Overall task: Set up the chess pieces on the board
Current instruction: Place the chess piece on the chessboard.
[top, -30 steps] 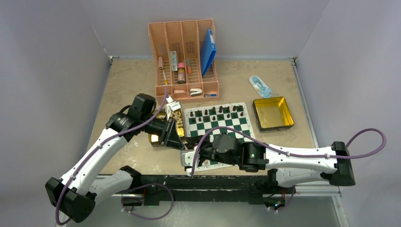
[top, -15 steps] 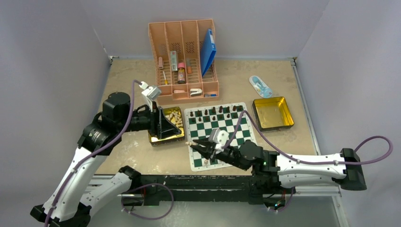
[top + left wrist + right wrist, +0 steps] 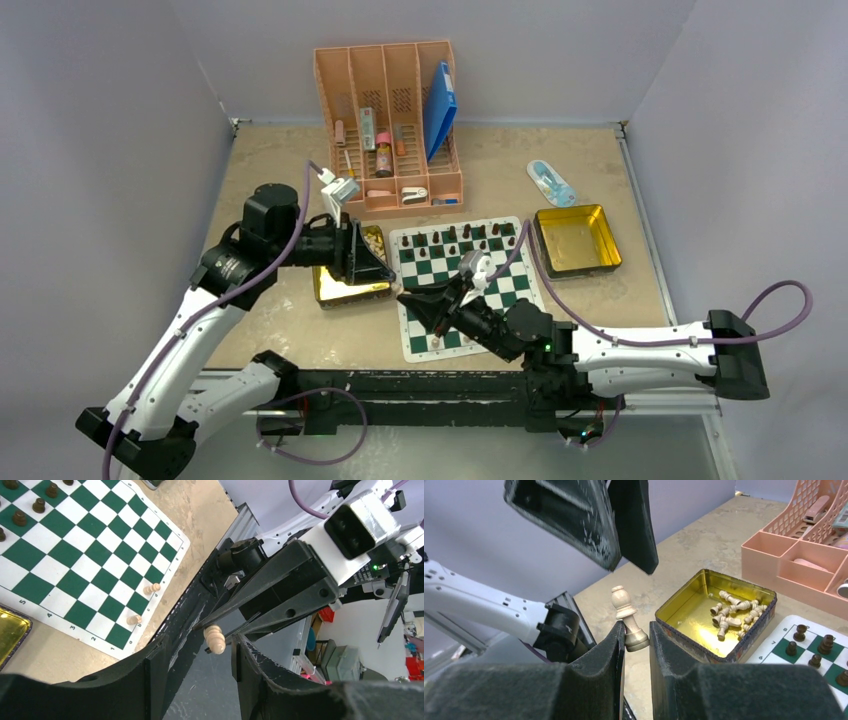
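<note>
Held piece: the right gripper (image 3: 636,630) has its pads clamped on the base of a pale tan wooden chessman (image 3: 626,616) with a bishop-like head. The chessman is upright and in the air, over the near part of the counter, just off the near-left corner of the flat green-and-white checkered board (image 3: 470,285).

Other arm: the left gripper (image 3: 199,652) has its fingers spread with nothing between them. It hovers close to the right gripper, its tips facing the held chessman but apart from it.

Board: lies mid-counter, toward the near edge.
- Dark brown chessmen (image 3: 465,238) are ranked along its far side.
- Two pale chessmen (image 3: 151,588) sit in the row of squares at its near side, toward the left corner.

Around it:
- A shiny gold rectangular tin (image 3: 689,612) sits just beside the board's left side, with loose tan chessmen (image 3: 734,612) lying jumbled in it.
- A second gold tin (image 3: 577,243) sits just beside the board's far-right corner.
- A pink slotted plastic organiser (image 3: 345,90) stands at the middle of the far edge.
- A small pale blue item (image 3: 550,182) lies toward the far-right corner; I cannot tell what it is.
</note>
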`<state>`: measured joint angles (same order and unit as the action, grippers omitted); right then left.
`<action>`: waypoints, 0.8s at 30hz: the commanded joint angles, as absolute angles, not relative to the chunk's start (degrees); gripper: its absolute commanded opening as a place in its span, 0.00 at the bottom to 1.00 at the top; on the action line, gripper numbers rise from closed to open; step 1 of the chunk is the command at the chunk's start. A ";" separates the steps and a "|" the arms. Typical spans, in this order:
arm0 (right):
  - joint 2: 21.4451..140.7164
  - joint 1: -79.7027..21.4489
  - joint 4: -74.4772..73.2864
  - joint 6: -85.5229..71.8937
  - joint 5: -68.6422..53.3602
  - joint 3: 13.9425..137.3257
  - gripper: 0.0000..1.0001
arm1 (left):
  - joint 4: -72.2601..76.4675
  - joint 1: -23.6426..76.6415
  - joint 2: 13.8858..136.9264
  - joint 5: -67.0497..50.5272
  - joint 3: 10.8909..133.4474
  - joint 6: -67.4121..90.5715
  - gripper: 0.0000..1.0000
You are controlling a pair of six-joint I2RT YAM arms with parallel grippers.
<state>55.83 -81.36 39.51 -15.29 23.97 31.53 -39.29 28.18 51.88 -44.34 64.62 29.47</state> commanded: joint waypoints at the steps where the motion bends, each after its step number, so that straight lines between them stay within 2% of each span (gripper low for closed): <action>1: 55.06 -81.45 45.54 -18.92 28.52 31.77 0.07 | -35.36 28.11 51.55 -48.04 63.48 30.40 0.46; 12: 58.42 -81.39 43.83 -18.63 30.49 34.73 0.09 | -35.31 28.12 52.62 -49.76 61.60 29.18 0.42; 16: 59.28 -81.38 44.08 -18.67 31.01 35.21 0.09 | -35.83 28.12 53.39 -50.28 61.44 28.70 0.36; 24: 60.76 -81.31 44.46 -19.07 31.11 35.85 0.09 | -35.41 28.12 54.37 -50.99 60.17 28.13 0.30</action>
<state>60.53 -81.36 41.10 -18.22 29.26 32.93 -37.93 28.21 53.84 -49.04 60.51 29.34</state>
